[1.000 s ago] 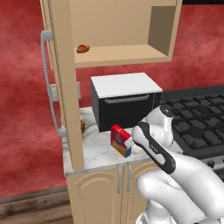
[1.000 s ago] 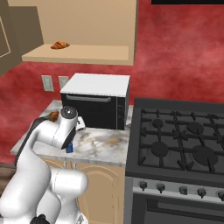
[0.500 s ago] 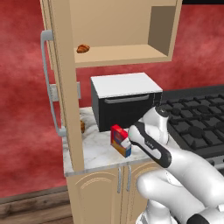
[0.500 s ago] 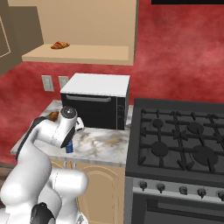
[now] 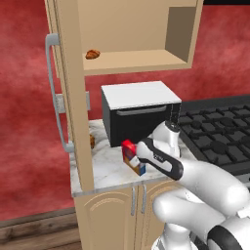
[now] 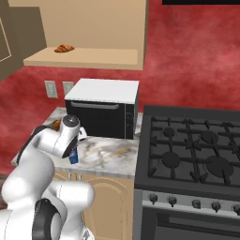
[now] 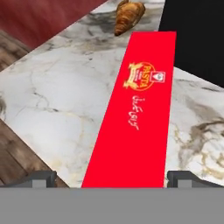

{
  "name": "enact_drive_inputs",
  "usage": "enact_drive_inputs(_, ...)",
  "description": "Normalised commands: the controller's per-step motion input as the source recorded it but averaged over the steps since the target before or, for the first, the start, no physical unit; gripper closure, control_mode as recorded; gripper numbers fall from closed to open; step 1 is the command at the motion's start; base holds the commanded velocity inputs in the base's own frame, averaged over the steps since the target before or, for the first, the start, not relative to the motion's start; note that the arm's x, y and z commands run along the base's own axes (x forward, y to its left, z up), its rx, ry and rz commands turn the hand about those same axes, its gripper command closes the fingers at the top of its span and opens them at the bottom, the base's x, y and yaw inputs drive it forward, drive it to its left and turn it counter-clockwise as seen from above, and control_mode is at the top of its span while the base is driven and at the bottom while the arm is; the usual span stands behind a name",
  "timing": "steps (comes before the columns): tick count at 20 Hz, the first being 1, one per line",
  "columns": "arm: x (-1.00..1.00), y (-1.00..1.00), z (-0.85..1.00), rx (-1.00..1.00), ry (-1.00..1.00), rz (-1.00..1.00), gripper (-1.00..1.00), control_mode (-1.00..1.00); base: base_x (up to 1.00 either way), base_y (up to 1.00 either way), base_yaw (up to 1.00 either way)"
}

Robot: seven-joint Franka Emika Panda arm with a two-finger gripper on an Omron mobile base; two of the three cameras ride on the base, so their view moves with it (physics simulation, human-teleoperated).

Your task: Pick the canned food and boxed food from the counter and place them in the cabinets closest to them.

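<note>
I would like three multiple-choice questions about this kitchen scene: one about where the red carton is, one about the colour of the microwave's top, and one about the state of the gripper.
1. Where does the boxed food stand?
A. on the counter, in front of the microwave
B. on the cabinet shelf
C. on the stove

2. What colour is the top of the microwave?
A. red
B. white
C. tan

3. How is the gripper at this moment?
A. shut on the carton
B. shut on nothing
C. open, one fingertip on each side of the carton

Answers:
1 A: both base views show the carton on the marble, before the black microwave.
2 B: its top panel is white above a black front.
3 C: in the hand view the fingertips stand apart at either side of the red face, not pressing it.
</note>
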Motion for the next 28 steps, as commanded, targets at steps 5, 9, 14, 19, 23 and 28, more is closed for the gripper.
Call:
enact_drive_inputs(5, 0.0, 0.09, -0.44, 0.0, -0.01, -0.01, -1.0, -1.0, 0.0, 0.0, 0.0)
enact_drive_inputs(9, 0.0, 0.01, -0.05, 0.0, 0.0, 0.0, 1.0, -1.0, 0.0, 0.0, 0.0)
enact_drive_inputs(14, 0.0, 0.0, 0.02, 0.0, 0.0, -0.02, 1.0, -1.0, 0.0, 0.0, 0.0)
enact_drive_inputs(19, 0.0, 0.0, 0.33, 0.0, 0.0, -0.08, 1.0, -1.0, 0.0, 0.0, 0.0)
enact_drive_inputs(23, 0.0, 0.03, 0.5, -0.01, 0.0, -0.09, 1.0, -1.0, 0.0, 0.0, 0.0)
enact_drive_inputs(28, -0.03, 0.0, 0.56, 0.0, 0.0, -0.08, 1.0, -1.0, 0.0, 0.0, 0.0)
